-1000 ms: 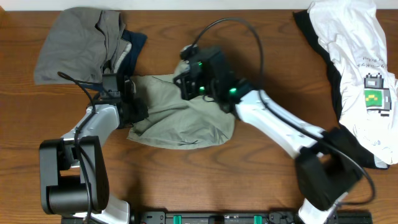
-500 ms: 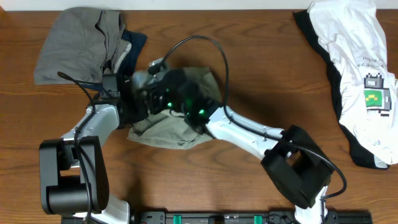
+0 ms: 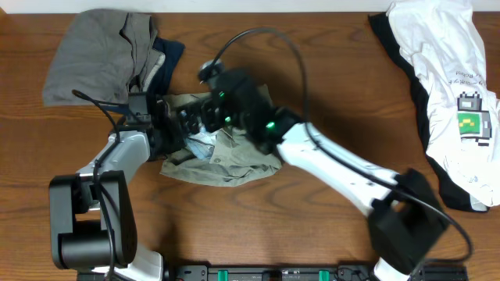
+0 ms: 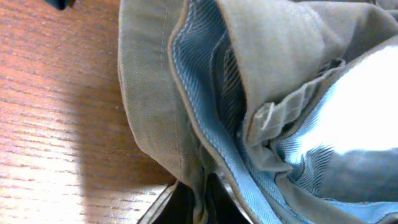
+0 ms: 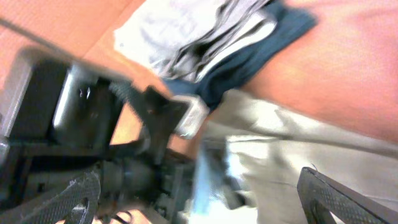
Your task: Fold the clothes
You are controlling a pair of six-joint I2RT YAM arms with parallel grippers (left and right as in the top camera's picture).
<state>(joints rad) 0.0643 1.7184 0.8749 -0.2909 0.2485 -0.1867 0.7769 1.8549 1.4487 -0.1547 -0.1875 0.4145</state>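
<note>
The khaki shorts [image 3: 234, 160] lie bunched at the table's centre, their pale blue lining [image 4: 205, 124] turned up. My left gripper [image 3: 166, 134] is at their left edge, shut on a fold of khaki cloth [image 4: 202, 208]. My right gripper [image 3: 190, 123] hovers over the shorts' left part, close to the left gripper, open, with nothing between its fingers [image 5: 336, 199]. In the right wrist view the shorts [image 5: 298, 137] lie below it. More clothes lie about: a grey piece [image 3: 94, 55] and a navy piece [image 3: 169, 56] at the back left, and a white tee with a green print [image 3: 453, 70] at the right.
A black garment [image 3: 457, 195] lies under the white tee near the right edge. The left arm's base [image 3: 86, 218] stands at the front left. The right arm [image 3: 344, 168] stretches across the table from the front right. Bare wood [image 3: 312, 47] shows behind the shorts.
My right gripper carried the shorts' right side leftward over the rest, then opened and let go. The shorts now lie narrower. My left gripper stayed put.
</note>
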